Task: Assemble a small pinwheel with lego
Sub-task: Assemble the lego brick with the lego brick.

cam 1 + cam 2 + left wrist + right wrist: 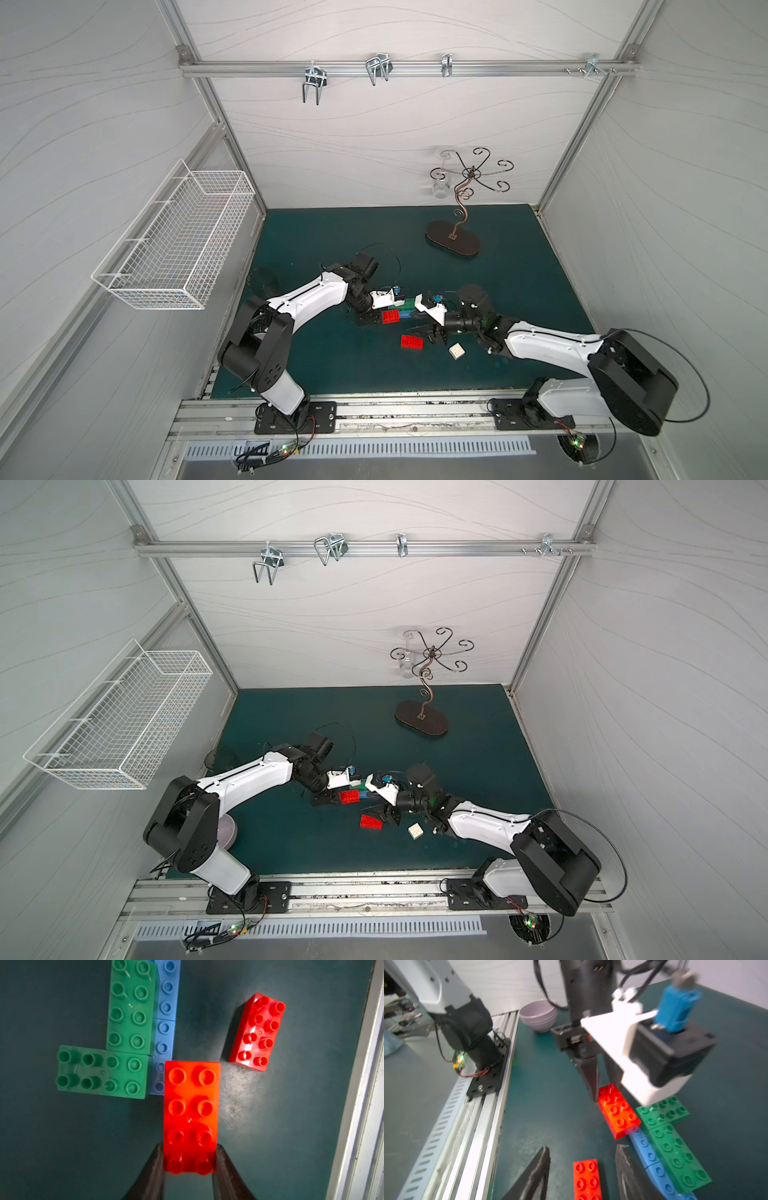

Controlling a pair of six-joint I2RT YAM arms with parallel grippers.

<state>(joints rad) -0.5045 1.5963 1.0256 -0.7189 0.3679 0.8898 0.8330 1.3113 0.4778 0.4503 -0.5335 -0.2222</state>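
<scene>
Lego bricks (pixel 409 304), seven in all, are seen at the middle of a green mat (pixel 332 232), between two robot arms. Two blue bricks (pixel 168 987) lie end to end in a line. Two green bricks (pixel 131 1007) are set in an L, and one of them covers half of the blue line.

Two more are red. The held red brick (pixel 191 1109) is clamped at one end by the left gripper (pixel 190 1153). It is tilted, with its free end over the end of the blue line, just beside a green brick. Whether it is pressed on cannot be told. The loose red brick (pixel 586 1178) lies flat on the mat below the fingers of the right gripper (pixel 583 1148), whose jaws stand apart.

One white brick (pixel 457 351) lies alone on the mat near the right arm.

A wire basket (pixel 216 173) is hung on the left wall; it is empty. Lilac bowls (pixel 538 1020) are stacked by the left arm's base.
</scene>
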